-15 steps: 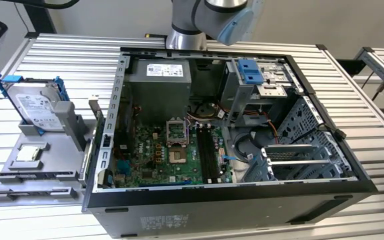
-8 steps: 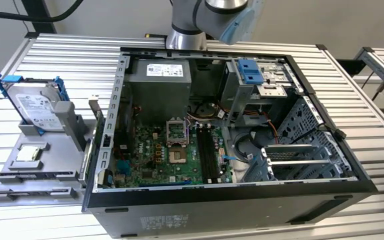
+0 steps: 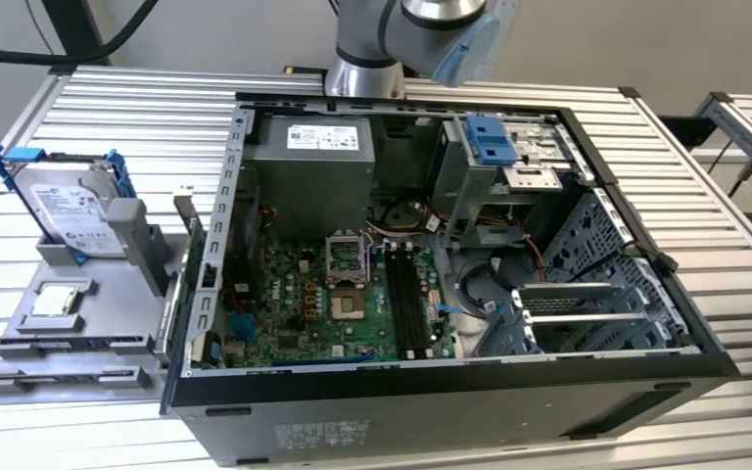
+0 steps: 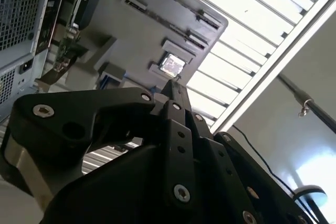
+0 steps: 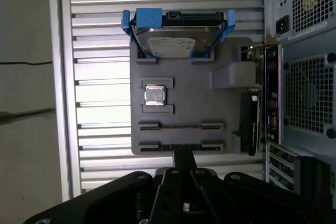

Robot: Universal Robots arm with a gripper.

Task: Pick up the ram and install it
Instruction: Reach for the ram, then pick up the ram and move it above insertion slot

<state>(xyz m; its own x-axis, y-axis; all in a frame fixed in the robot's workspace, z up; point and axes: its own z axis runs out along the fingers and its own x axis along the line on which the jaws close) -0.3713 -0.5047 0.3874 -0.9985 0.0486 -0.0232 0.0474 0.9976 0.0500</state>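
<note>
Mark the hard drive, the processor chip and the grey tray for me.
hard drive (image 5: 168,45), first wrist view, silver labelled face.
processor chip (image 5: 154,95), first wrist view, centre of its lid.
grey tray (image 5: 194,108), first wrist view, bare patch beside the chip.

The black gripper (image 4: 176,84) looms in the foreground. Beyond it a grey holder (image 4: 157,24) lies on the slatted table (image 4: 252,35) beside the computer case (image 4: 18,9) — a silver processor chip (image 4: 172,65) sits in the holder's square recess.

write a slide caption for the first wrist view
Gripper facing a gray parts tray holding a hard drive and processor chip, beside the computer case.
</note>
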